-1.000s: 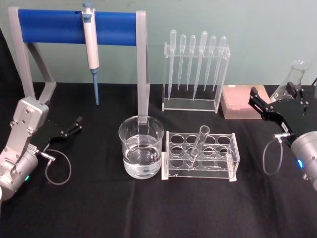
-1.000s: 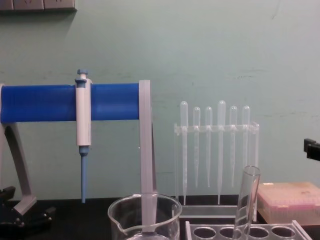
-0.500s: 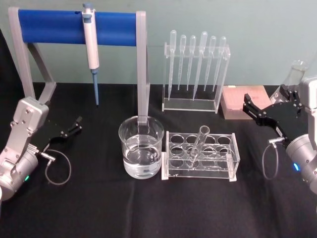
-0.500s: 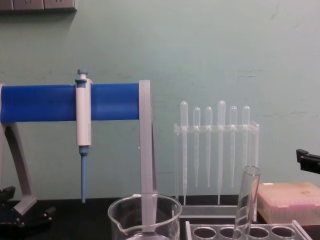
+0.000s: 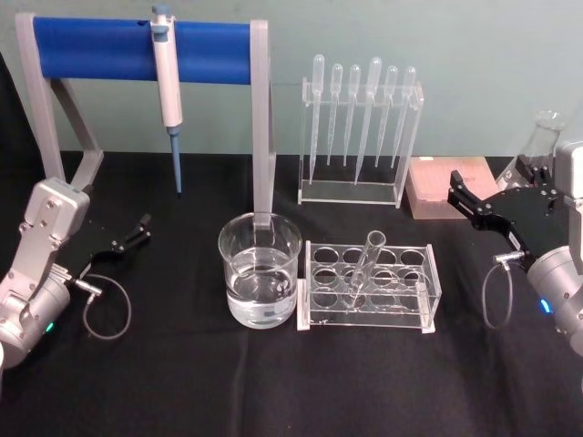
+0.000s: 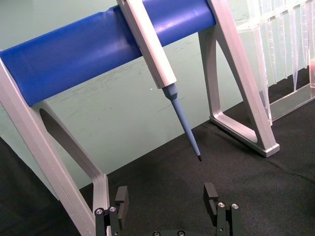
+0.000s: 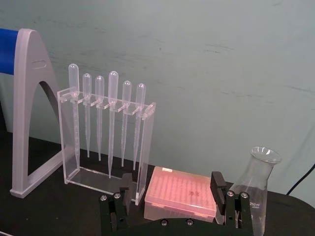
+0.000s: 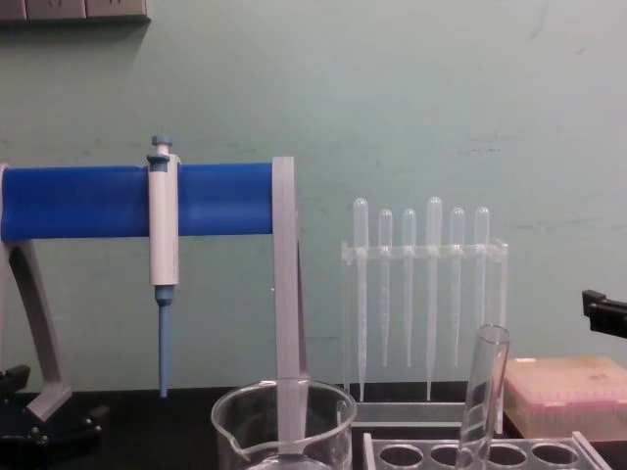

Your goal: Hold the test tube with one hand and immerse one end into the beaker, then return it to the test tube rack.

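So far nothing of the task is done, judging from how things lie. From the head camera, the test tube (image 5: 363, 266) leans in a clear rack (image 5: 368, 289) at centre frame, just right of the beaker (image 5: 260, 269), which holds some clear liquid. The right gripper (image 5: 481, 206) hangs at the right edge, fingers spread and empty, well apart from the tube. The left gripper (image 5: 127, 238) sits parked low at the left edge, also released.

From the left wrist camera, that gripper's two fingers (image 6: 210, 195) stand apart at the bottom, holding nothing, below a blue-tipped pipette (image 6: 162, 73) hung on a blue-barred stand (image 6: 88, 51).

From the right wrist camera, the spread fingers (image 7: 217, 187) frame a pink tip box (image 7: 183, 191); plastic droppers (image 7: 112, 118) stand in a holder upper left, a conical flask (image 7: 258, 187) lower right.

From the chest camera, the tube's mouth rises at lower right, the beaker's rim at bottom centre, and the right gripper's tip peeks in at the right edge.

Grasping, dipping and returning all remain.
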